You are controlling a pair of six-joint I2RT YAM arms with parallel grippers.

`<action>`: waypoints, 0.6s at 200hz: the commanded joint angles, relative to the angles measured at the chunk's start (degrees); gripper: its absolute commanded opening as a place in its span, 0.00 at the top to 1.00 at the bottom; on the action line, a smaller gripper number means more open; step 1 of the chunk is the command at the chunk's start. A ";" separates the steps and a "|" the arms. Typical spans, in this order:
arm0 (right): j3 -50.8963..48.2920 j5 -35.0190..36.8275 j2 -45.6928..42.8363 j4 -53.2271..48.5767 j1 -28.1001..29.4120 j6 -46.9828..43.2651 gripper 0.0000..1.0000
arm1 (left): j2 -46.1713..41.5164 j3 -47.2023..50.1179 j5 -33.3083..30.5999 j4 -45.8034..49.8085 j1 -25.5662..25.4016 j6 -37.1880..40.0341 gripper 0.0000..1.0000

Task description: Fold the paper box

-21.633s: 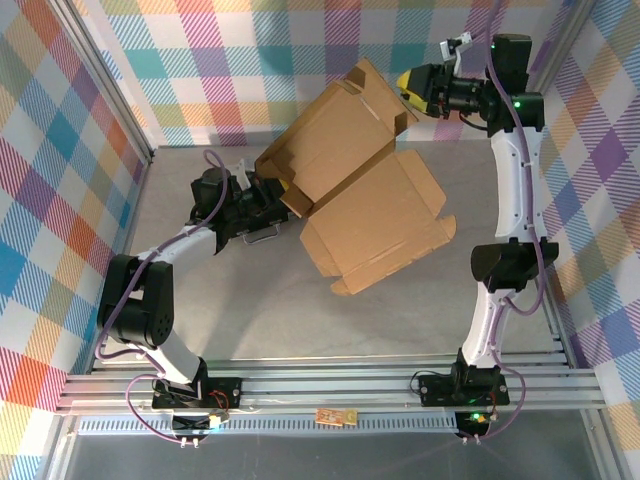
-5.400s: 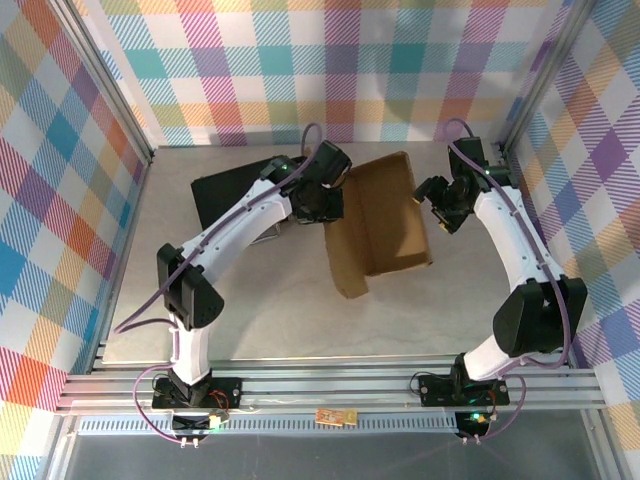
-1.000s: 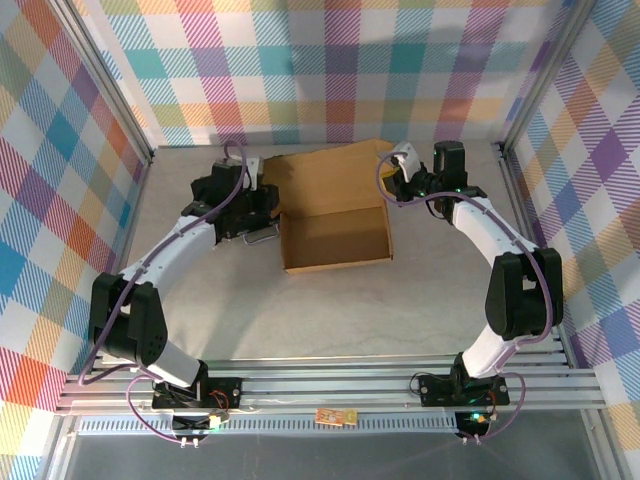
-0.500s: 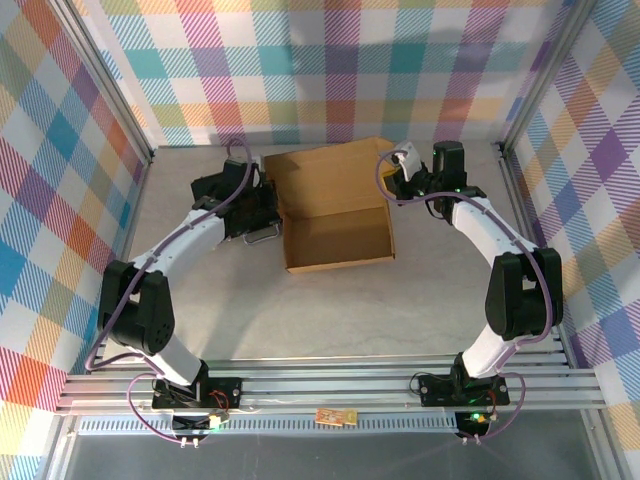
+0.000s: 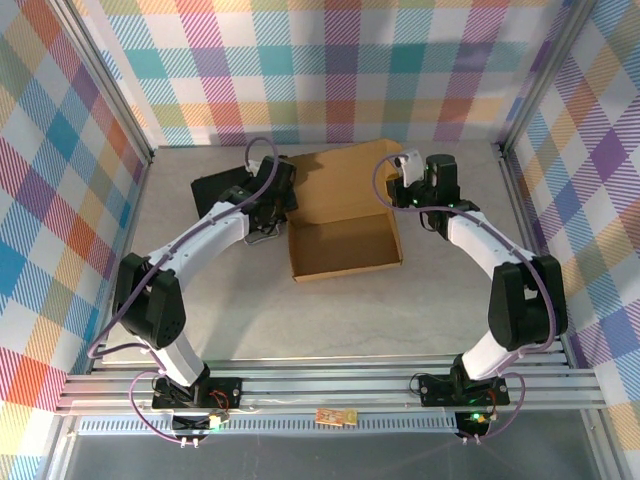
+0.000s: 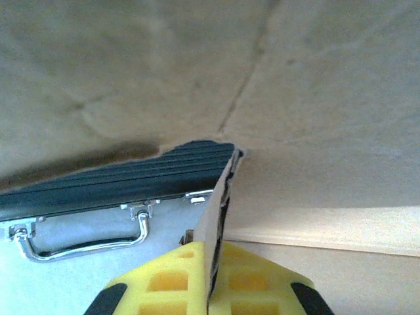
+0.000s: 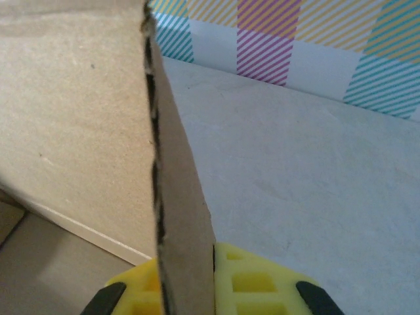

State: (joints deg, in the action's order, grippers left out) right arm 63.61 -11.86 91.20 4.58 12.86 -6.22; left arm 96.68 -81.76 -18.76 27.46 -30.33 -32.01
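The paper box (image 5: pixel 345 248) is a shallow brown cardboard tray in the middle of the table, with its lid panel (image 5: pixel 335 185) raised at the far side. My left gripper (image 5: pixel 283 197) is shut on the lid's left side flap; that flap's edge (image 6: pixel 220 210) runs up between the yellow pads (image 6: pixel 170 289). At the box's far right corner my right gripper (image 5: pixel 400 193) is shut on the lid's right side flap, whose cardboard edge (image 7: pixel 177 216) stands between its yellow pads (image 7: pixel 256 285).
A black case (image 5: pixel 212 188) with a metal handle (image 6: pixel 79 243) lies just left of the box, under my left arm. Aluminium posts and plaid walls close in the table on the left, right and far side. Bare grey table (image 5: pixel 330 320) lies in front of the box.
My left gripper has moved right to the lid's left side flap and shut on it. The box has slid slightly right and nearer. The right gripper keeps its hold.
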 commanded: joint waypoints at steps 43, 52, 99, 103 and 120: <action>-0.07 3.35 -6.53 -5.00 0.76 12.44 0.62 | -1.97 4.93 -13.78 -5.25 -5.71 7.69 1.00; 0.19 4.33 -7.76 -7.26 0.67 14.12 0.53 | -3.36 7.16 -14.88 -7.76 -6.18 10.14 1.00; 1.98 4.65 -16.96 -21.53 0.67 28.86 0.34 | -9.88 17.32 -15.52 -20.75 -6.75 20.55 1.00; 2.16 4.43 -17.84 -22.61 0.67 30.29 0.33 | -10.06 17.53 -15.46 -21.06 -6.81 21.28 1.00; 2.30 5.57 -22.53 -26.23 0.54 37.10 0.28 | -10.61 18.16 -15.10 -22.31 -6.98 24.25 1.00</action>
State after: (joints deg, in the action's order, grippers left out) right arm 63.59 -7.05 74.37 -13.45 13.21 18.65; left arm 88.53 -64.64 -32.16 12.34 -36.99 -15.20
